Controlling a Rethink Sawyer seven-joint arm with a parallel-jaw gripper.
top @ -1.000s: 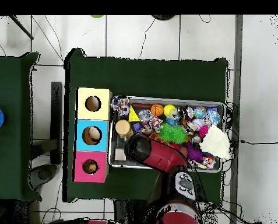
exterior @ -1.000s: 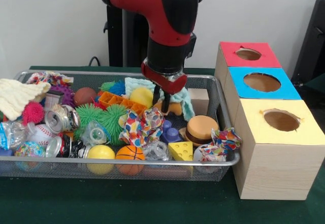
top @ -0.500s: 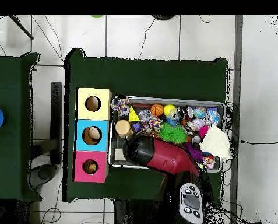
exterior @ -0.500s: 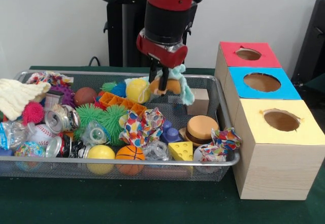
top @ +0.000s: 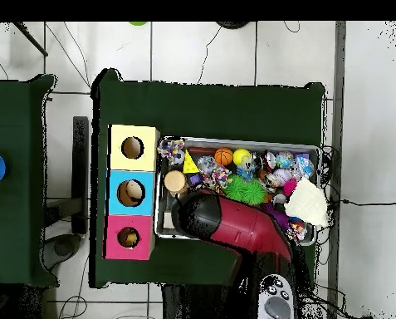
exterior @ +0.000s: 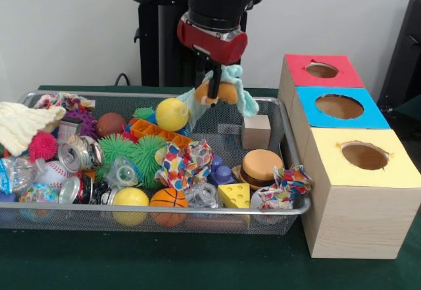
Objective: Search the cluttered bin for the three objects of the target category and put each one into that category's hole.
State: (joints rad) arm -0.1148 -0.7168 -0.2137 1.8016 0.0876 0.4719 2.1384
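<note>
My gripper [exterior: 212, 87] hangs above the back of the wire bin [exterior: 197, 211], shut on an orange rounded toy [exterior: 223, 93]. A teal cloth [exterior: 242, 97] is draped around that toy and lifted with it, its lower end still among the bin's contents. Three holed boxes stand beside the bin: red [exterior: 321, 72], blue [exterior: 339, 106] and yellow [exterior: 364, 155]. In the overhead view the red arm [top: 230, 223] covers the gripper and its load; the yellow box [top: 133, 148], blue box [top: 131, 193] and red box [top: 128, 238] lie left of the bin [top: 238, 141].
Below the gripper the bin holds a wooden block [exterior: 256, 131], a yellow ball [exterior: 172, 114], a toy burger [exterior: 260, 166], a cheese wedge [exterior: 234, 196], a basketball [exterior: 168, 199], green spiky balls [exterior: 131, 152], crushed cans [exterior: 77, 153] and a cream cloth [exterior: 23, 124].
The gripper has risen from among the bin's clutter, carrying the orange toy and the teal cloth upward. The wooden block beneath is now uncovered.
</note>
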